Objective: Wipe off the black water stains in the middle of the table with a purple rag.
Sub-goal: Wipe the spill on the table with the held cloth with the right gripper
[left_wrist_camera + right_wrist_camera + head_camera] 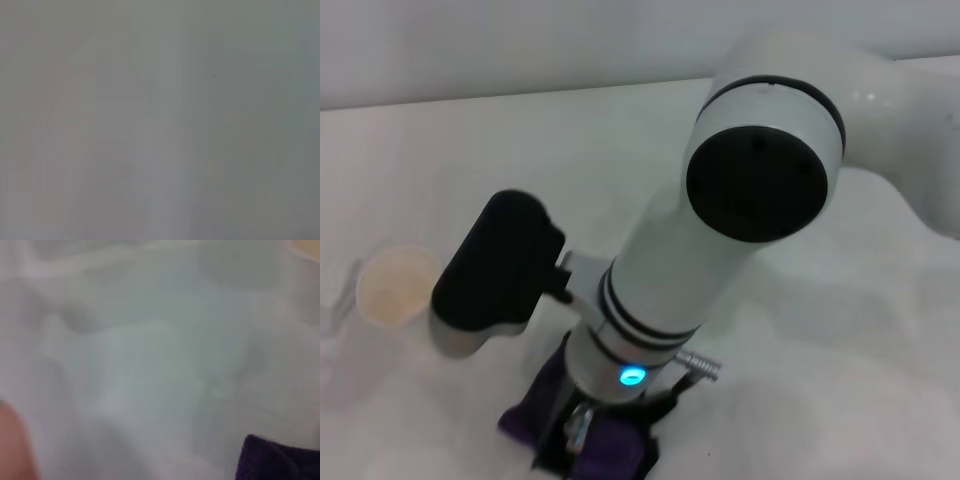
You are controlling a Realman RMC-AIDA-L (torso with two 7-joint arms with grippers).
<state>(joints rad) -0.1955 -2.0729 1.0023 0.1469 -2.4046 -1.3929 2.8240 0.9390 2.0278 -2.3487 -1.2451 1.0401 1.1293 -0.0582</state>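
My right gripper (588,432) is down on the soft deep-purple cloth rag with black trim (535,405), which lies bunched right under and around my fingertips at the near edge of the large plain white matte table (820,380). My own forearm hides the fingers, so I cannot tell whether they are spread or pinched on the cloth. The black water stain shows nowhere; I judge it may lie under the rag or my arm. The rag's long axis seems to run across me, left to right. A small white paper cup (395,287) stands off to the left of my fingers and a little beyond them, apart from the rag. To the right and ahead there is bare tabletop for sweeping. My left gripper is out of sight
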